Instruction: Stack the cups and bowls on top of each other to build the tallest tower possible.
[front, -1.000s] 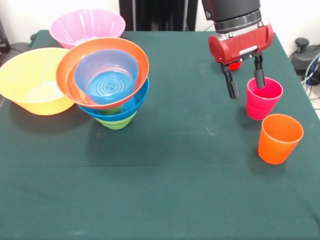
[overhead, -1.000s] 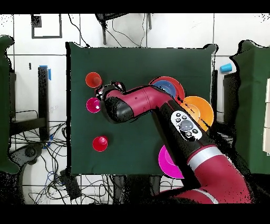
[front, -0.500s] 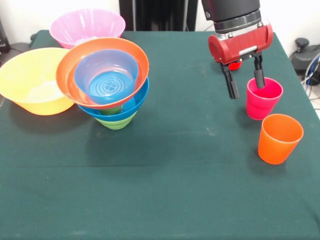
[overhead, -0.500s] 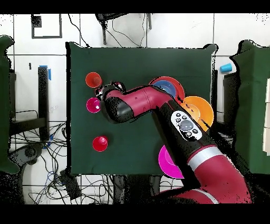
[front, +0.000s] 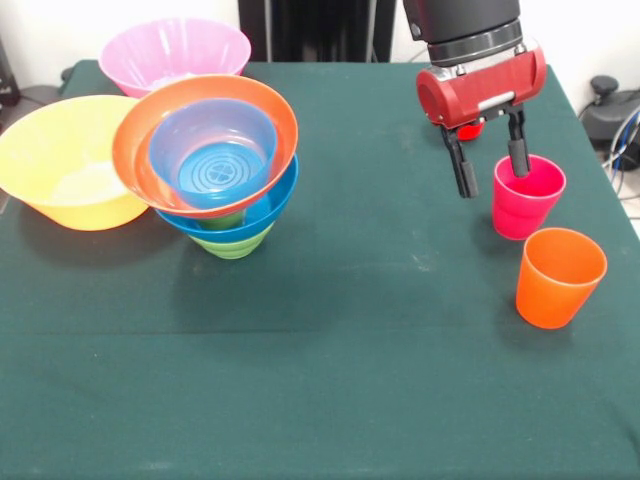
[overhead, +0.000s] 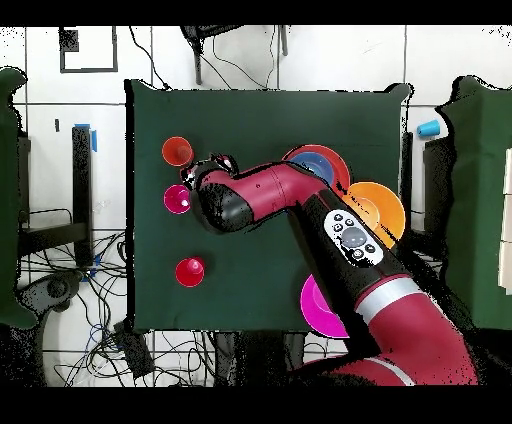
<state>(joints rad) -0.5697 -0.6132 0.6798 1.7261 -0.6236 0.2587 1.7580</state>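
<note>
Going left to right in the front view: the big yellow-orange bowl (front: 68, 160) sits at the left edge of the green table (front: 320, 380), with the big pink bowl (front: 175, 52) behind it, toward the far side. Both look empty.

Just right of the yellow one is the tower (front: 215, 165). The small green bowl (front: 232, 243) is at the bottom, the wide blue bowl (front: 270, 215) sits on it, then comes the shallow orange-red bowl (front: 135, 150), tilted toward the camera, with the small translucent blue bowl (front: 212, 150) nested inside it, ringed bottom showing.

Nothing stands between the tower and the cups, just bare cloth.

Over on the right, the gripper (front: 490, 160) hangs with its jaws apart, above the table near the magenta-pink cup (front: 527, 196): neither finger is down inside the cup. It's not pinching the wall, as far as I can tell. The orange cup (front: 560, 277) stands just in front of it, close but apart.

The overhead view shows a red cup (overhead: 190, 271) standing alone nearer the robot's base, which the front view shows only partly, behind the gripper. From above, though, the arm (overhead: 300, 205) covers the gripper and part of the tower.
</note>
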